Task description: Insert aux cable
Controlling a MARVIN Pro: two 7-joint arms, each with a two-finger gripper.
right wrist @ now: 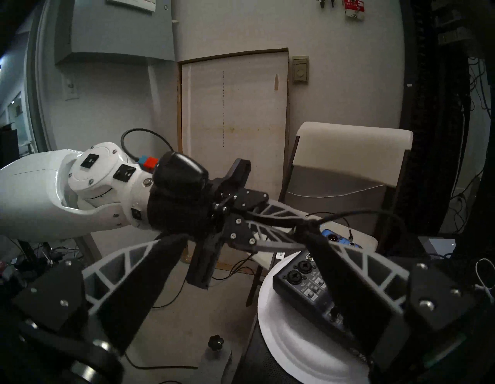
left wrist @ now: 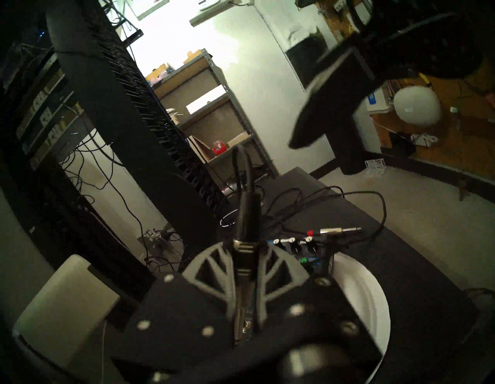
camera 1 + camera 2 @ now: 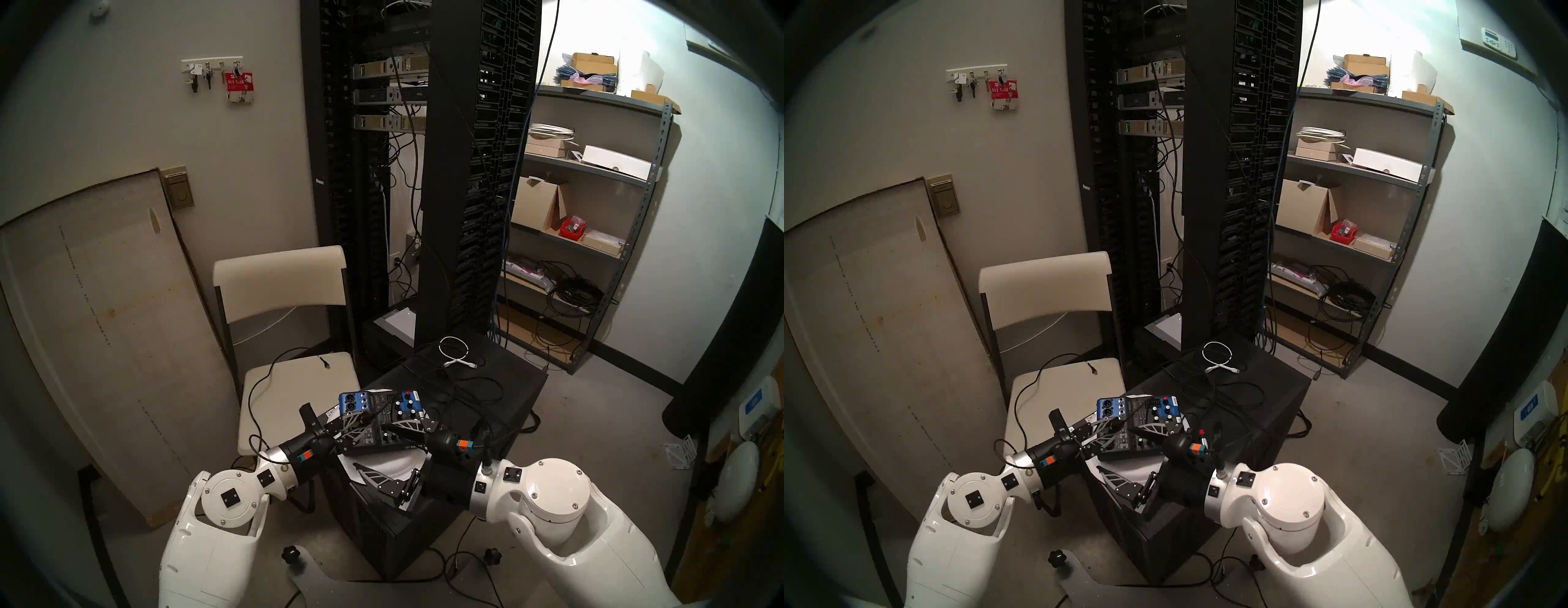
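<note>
Server-room backdrop; aux cable plug wristward.

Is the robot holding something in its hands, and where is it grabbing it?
The left gripper pinches the aux cable by its plug barrel. The right gripper holds nothing.

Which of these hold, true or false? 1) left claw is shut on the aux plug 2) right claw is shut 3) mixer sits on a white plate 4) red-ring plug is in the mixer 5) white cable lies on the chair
1) True. The left claw is shut on the aux plug, its cable leaving past the fingertips.
2) False. The right claw is open and holds nothing.
3) True. The mixer rests on the white plate.
4) False. The red-ring plug lies loose behind the mixer.
5) False. The white cable lies on the black box, not the chair.
</note>
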